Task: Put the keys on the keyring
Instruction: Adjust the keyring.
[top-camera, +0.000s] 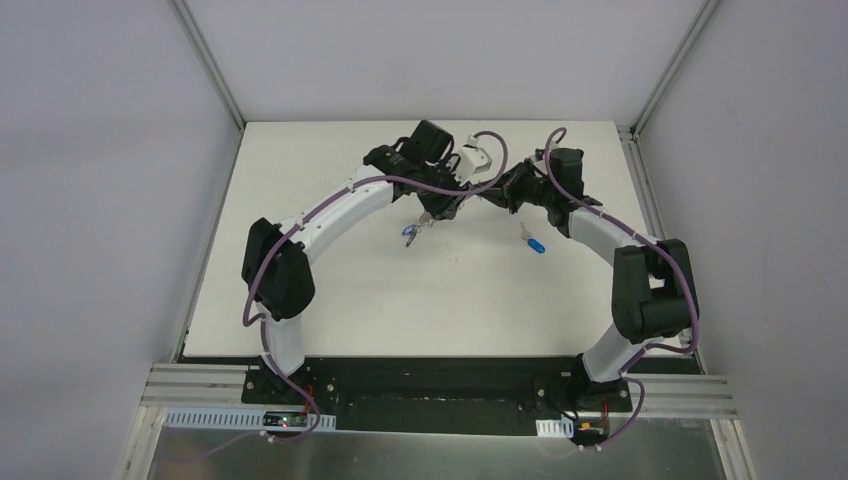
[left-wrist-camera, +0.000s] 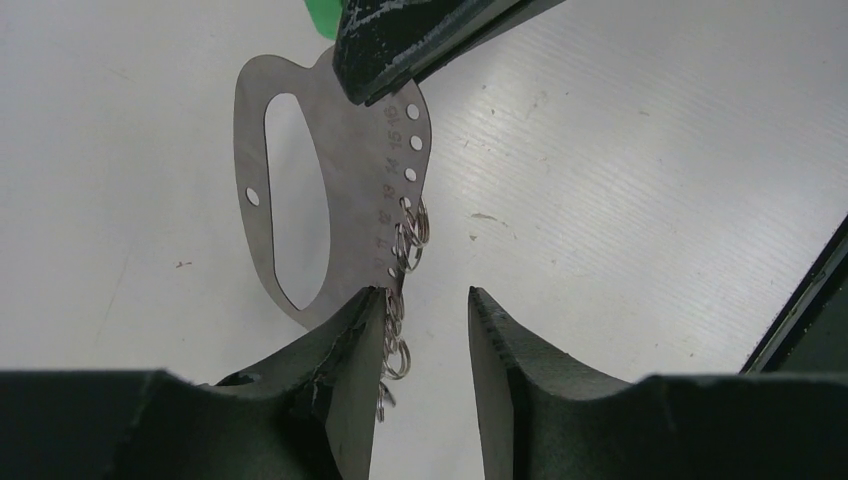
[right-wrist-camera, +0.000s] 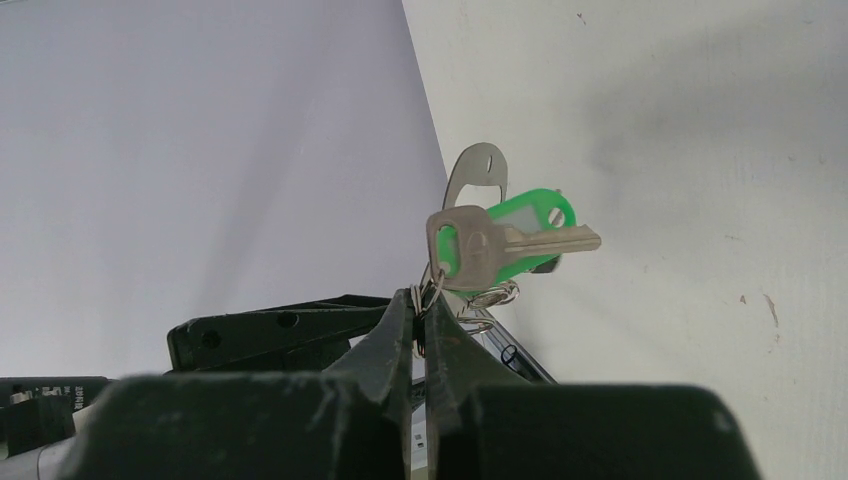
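The keyring (left-wrist-camera: 350, 200), a flat grey plate with an oval cutout, numbered holes and small split rings, is held off the tabletop (top-camera: 400, 300), pinched by the closed right fingers (right-wrist-camera: 390, 340); the left fingers (left-wrist-camera: 510, 370) gape beside it.

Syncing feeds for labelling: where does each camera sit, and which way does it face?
Top external: above and behind the bases, looking down at the table; left arm and right arm show whole, blue key beside the right.
Left wrist: on the left arm, facing down past the open left gripper at the keyring.
Right wrist: on the right arm, facing along the right gripper, shut on the keyring, towards the green key.
Shared: both wrist views show the keyring; the left one also shows the right gripper clamping it.
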